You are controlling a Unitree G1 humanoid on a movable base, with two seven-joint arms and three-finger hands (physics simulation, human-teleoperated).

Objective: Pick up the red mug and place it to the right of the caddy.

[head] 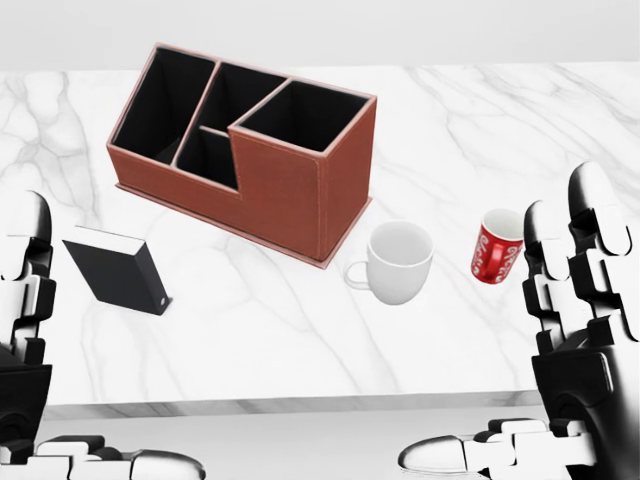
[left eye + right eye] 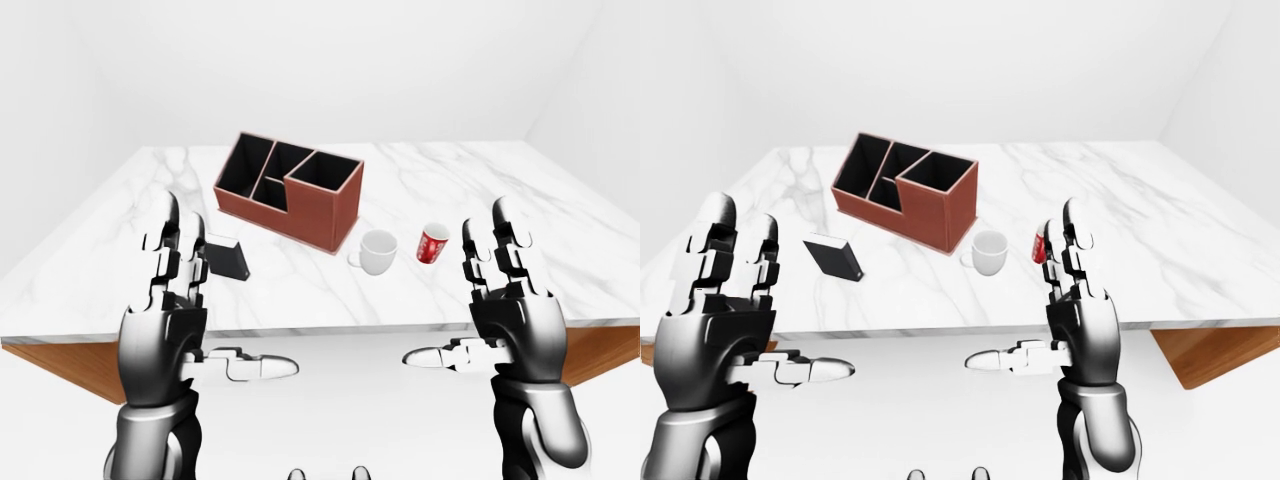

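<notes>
A Unitree G1 faces a marble table (image 1: 300, 330) w/ both hands raised, palms toward each other, holding nothing. The left hand (image 2: 175, 300) has fingers straight up and spread, thumb pointing to 3 o'clock; the right hand (image 2: 505, 300) mirrors it, fingers upright, thumb out toward 9 o'clock. Both reach up past the table's near edge in the left-eye view, touching nothing.

The red mug (image 1: 497, 247) stands upright on the table at approx. 3 o'clock from the white mug (image 1: 398, 262), near it but apart. In the head view the right hand's fingertips overlap the red mug's right side; contact cannot be told. The brown caddy (image 1: 250, 150), w/ several black-lined compartments, sits at 10 o'clock from the white mug. A black box (image 1: 118, 270) lies tilted at 7 o'clock from the caddy, well apart from both mugs.
</notes>
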